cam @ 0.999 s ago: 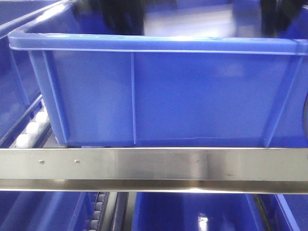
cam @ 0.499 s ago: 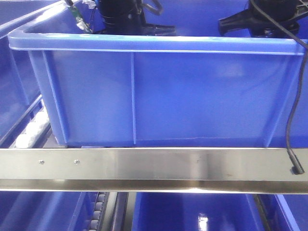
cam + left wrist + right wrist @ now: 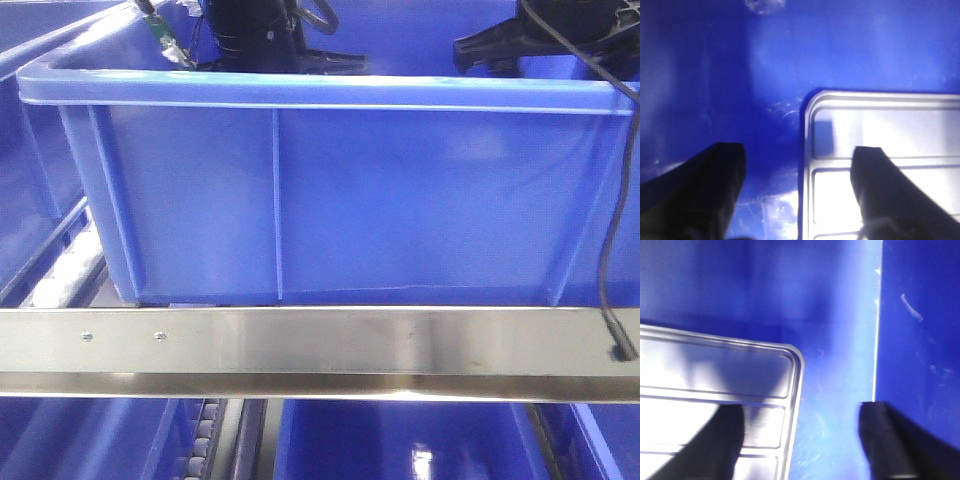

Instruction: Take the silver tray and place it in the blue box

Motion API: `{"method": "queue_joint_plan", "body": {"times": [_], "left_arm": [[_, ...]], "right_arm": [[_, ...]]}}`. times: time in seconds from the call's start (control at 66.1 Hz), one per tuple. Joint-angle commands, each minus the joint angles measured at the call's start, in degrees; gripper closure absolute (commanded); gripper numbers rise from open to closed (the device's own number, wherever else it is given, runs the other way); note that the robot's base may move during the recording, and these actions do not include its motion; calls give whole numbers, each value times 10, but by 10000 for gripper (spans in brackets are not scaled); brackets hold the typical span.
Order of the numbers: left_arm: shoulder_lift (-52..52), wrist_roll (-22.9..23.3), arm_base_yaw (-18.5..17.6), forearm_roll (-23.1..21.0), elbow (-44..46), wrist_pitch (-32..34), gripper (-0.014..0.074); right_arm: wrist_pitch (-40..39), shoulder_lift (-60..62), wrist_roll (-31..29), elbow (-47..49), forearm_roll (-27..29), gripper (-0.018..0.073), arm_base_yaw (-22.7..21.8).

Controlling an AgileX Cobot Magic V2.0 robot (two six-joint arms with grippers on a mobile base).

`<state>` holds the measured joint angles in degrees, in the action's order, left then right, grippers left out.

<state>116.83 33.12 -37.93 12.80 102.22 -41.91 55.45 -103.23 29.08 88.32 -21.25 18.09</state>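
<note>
The silver tray (image 3: 890, 130) lies flat on the floor of the blue box (image 3: 350, 190), ridged floor up. My left gripper (image 3: 799, 167) is open and straddles the tray's left edge, one finger over the tray, the other over bare blue floor. In the right wrist view the tray (image 3: 715, 370) shows its right corner. My right gripper (image 3: 802, 432) is open across that edge, its outer finger close to the box wall (image 3: 920, 340). From the front, only the two black arms (image 3: 250, 30) show above the rim; the tray is hidden.
A steel rail (image 3: 320, 345) runs across in front of the box. More blue crates sit below it (image 3: 400, 440) and at the left (image 3: 30, 180), beside white rollers (image 3: 60, 280). A black cable (image 3: 608, 260) hangs down the box's right end.
A second ago the arms and a pale shape were a blur above the rim. Now both arms are moving down inside the box, and the black cable hangs at the right.
</note>
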Motion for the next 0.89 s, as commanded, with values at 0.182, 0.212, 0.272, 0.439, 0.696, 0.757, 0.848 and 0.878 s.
{"method": "queue_joint_plan", "body": {"times": [0.182, 0.212, 0.272, 0.439, 0.696, 0.757, 0.848, 0.878], "left_arm": [[-81, -44, -7, 14, 86, -44, 219], [-87, -45, -7, 14, 93, -54, 222], [-99, -55, -7, 16, 102, -73, 239], [-139, -77, -7, 45, 105, -132, 395], [-194, -160, -7, 71, 92, -217, 687], [-212, -162, -7, 74, 76, -222, 690], [-247, -162, -7, 73, 39, -216, 689], [-260, -162, -7, 69, 24, -209, 689]], "right_arm": [[7, 112, -20, 22, -23, 69, 0], [8, 122, -25, 22, -23, 87, 0], [9, 142, -33, 22, -23, 127, 2], [26, 192, -47, 22, -22, 260, 17], [36, 249, -47, -26, -22, 505, 40], [30, 264, -47, -50, -23, 506, 40], [21, 290, -47, -87, -22, 505, 40], [16, 302, -47, -99, -22, 505, 40]]}}
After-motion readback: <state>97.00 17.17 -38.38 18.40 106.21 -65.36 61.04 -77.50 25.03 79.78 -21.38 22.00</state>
